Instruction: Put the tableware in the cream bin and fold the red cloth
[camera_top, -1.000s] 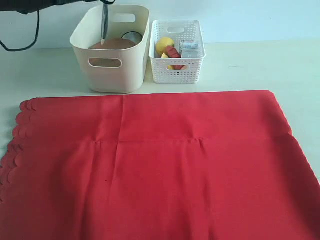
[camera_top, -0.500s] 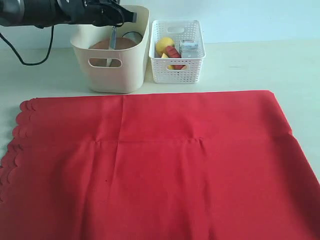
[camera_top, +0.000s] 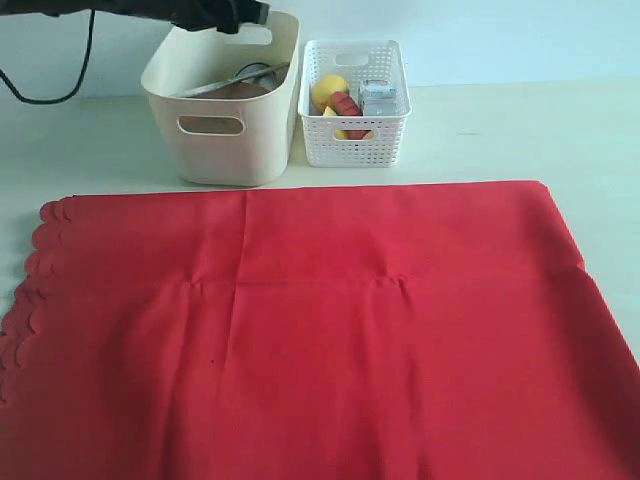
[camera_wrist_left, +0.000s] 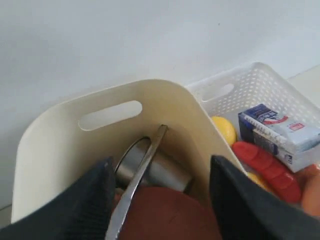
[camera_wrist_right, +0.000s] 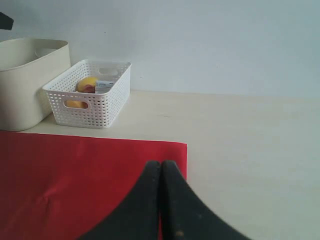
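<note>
**Operator:** Describe the work surface and surroundings.

**Technician:** The tabletop is a pale, matte cream. It meets a plain light blue-grey wall at the back. A black cable loops down in front of the wall at the far left.

**Operator:** Where is the red cloth?

**Technician:** The red cloth lies spread flat over the near tabletop. Its scalloped edge is on the left of the exterior view, and faint crease lines cross it.

**Operator:** And the cream bin?

**Technician:** The cream bin stands behind the cloth, just beside the white lattice basket. Inside it, the metal knife leans across the steel cup, above the round brown plate.

**Operator:** Gripper status?

**Technician:** The left gripper hangs over the bin with its fingers spread apart, holding nothing. The right gripper sits over the cloth's corner with its fingers pressed together and empty.

**Operator:** Any legible markings?

**Technician:** The milk carton in the basket carries blue and red print that is too small to read.
</note>
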